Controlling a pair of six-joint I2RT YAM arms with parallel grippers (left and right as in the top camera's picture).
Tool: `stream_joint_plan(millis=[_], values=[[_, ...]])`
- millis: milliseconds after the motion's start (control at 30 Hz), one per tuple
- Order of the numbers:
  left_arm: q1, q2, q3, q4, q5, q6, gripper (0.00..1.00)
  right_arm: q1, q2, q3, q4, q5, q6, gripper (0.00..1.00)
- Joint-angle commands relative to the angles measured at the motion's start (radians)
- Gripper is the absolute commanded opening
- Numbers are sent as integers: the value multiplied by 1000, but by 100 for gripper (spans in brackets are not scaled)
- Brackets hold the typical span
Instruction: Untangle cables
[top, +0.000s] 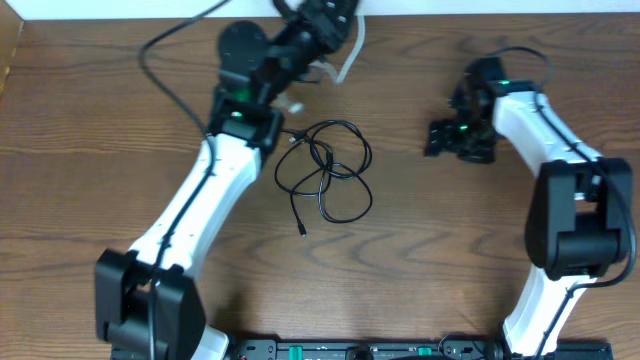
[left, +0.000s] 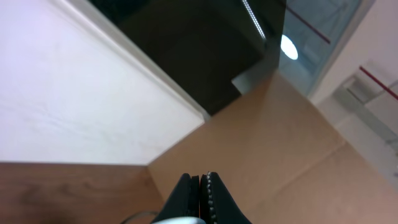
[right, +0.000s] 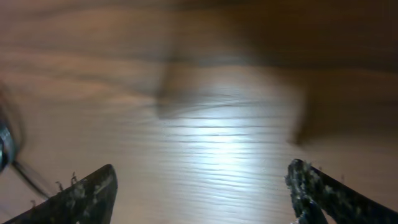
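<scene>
The black cable (top: 330, 170) lies in loose overlapping loops on the wooden table (top: 450, 260), one plug end (top: 303, 232) pointing to the front. The white cable (top: 348, 58) hangs in a short bend from my left gripper (top: 345, 12), which is raised at the table's far edge. In the left wrist view that gripper (left: 200, 177) is shut, with something white low between its fingers (left: 214, 199). My right gripper (top: 432, 138) is low over bare wood to the right of the black loops. Its jaws stand wide apart (right: 202, 171) with nothing between them.
A thick black arm cable (top: 170, 40) curves across the far left of the table. The white wall (top: 100, 8) runs along the far edge. The two arm bases (top: 150, 310) (top: 560, 300) stand at the near edge. A tan, cardboard-like surface (left: 292, 143) fills part of the left wrist view.
</scene>
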Motion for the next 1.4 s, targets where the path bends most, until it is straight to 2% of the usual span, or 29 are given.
stream_joint_plan(millis=[0, 167, 400, 667, 900, 967, 1067, 1200, 1267, 1367], values=[[-61, 32, 13, 24, -10, 32, 8, -87, -29, 2, -20, 14, 48, 88], [-163, 84, 13, -3, -9, 87, 7, -180, -29, -24, -21, 72, 107, 93], [-266, 158, 13, -228, -10, 253, 7, -261, -29, -75, 12, 80, 126, 94], [-290, 225, 12, -435, -10, 294, 8, -268, -29, -75, 15, 80, 126, 95], [-291, 240, 12, -554, -27, 402, 9, -259, -29, -75, 22, 80, 126, 95], [-294, 240, 12, -605, -95, 425, 15, -259, -29, -75, 24, 80, 126, 95], [-297, 240, 12, -662, -169, 425, 29, -259, -29, -75, 24, 80, 125, 95], [-297, 240, 12, -692, -186, 477, 48, -259, -29, -75, 29, 80, 125, 96], [-296, 240, 12, -704, -187, 498, 53, -259, -29, -75, 31, 80, 125, 96], [-296, 240, 12, -723, -187, 538, 54, -254, -29, -75, 32, 80, 125, 96]])
